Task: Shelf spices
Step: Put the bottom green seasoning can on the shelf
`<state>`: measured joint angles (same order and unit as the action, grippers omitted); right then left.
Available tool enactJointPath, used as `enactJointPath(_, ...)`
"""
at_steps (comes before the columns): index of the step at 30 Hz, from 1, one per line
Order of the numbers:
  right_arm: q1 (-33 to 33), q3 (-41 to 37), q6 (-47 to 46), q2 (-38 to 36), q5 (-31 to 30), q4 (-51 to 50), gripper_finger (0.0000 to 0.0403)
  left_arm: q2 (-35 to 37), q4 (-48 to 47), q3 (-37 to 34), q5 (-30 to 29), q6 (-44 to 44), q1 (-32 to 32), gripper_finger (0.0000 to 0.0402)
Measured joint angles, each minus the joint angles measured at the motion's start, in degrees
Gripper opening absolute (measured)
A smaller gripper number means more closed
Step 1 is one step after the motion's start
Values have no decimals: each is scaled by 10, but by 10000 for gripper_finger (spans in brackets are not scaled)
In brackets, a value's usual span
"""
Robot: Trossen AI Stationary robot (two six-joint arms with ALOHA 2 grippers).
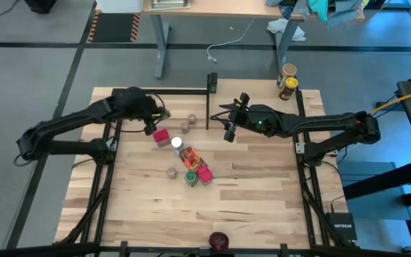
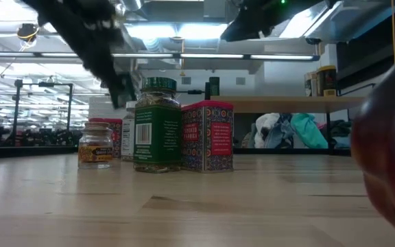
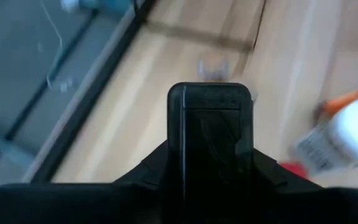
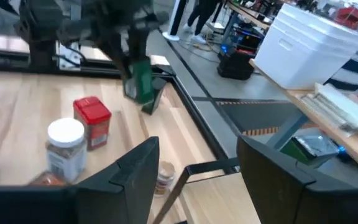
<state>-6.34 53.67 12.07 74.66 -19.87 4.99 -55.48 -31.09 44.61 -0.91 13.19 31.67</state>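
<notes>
The spices stand in a cluster at mid-table: a pink-red box (image 1: 161, 135), a white-capped bottle (image 1: 177, 143), an orange-red packet (image 1: 191, 158), a green-lidded jar (image 1: 190, 178) (image 2: 155, 123), a second pink-red box (image 1: 204, 174) (image 2: 208, 136), and tan-lidded jars (image 1: 171, 172). The shelf's light board (image 2: 280, 104) runs along the far side with black posts (image 1: 211, 82). My left gripper (image 1: 152, 121) hovers just beyond the cluster, shut on a green container (image 4: 142, 81). My right gripper (image 1: 229, 123) (image 4: 197, 180) hangs open above the table, right of the cluster. My left gripper holds the green container (image 4: 143, 73) by its upper end, coming from above. The container hangs tilted below the fingers, lifted clear of the table. In the left wrist view a dark block hides the place of contact.
Two tan-lidded jars (image 1: 188, 123) stand by a black frame bar (image 1: 207, 111). Two more jars (image 1: 287, 80) (image 2: 322, 79) stand on the shelf at the far right. A dark red round thing (image 1: 220, 240) sits at the near edge. Bare wood lies right of the cluster.
</notes>
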Motion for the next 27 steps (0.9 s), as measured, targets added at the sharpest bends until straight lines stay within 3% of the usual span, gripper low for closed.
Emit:
enactJointPath(5, 0, 0, -21, -1, 64, 2, 221, 46, 9, 24, -2, -21, -49, 109)
enactJointPath(11, 7, 0, -66, 2, 154, 16, 221, 44, 62, 26, 8, -27, -144, 109)
enactJointPath(18, 50, 0, -64, 46, 170, 72, 255, -30, 159, 26, 9, -16, -240, 109)
enactJointPath(22, 62, 1, -63, 79, 169, 84, 282, -83, 217, 26, 9, -12, -273, 109)
enactJointPath(27, 69, 21, -77, 113, 150, 85, 283, -145, 256, 26, 9, -6, -296, 109)
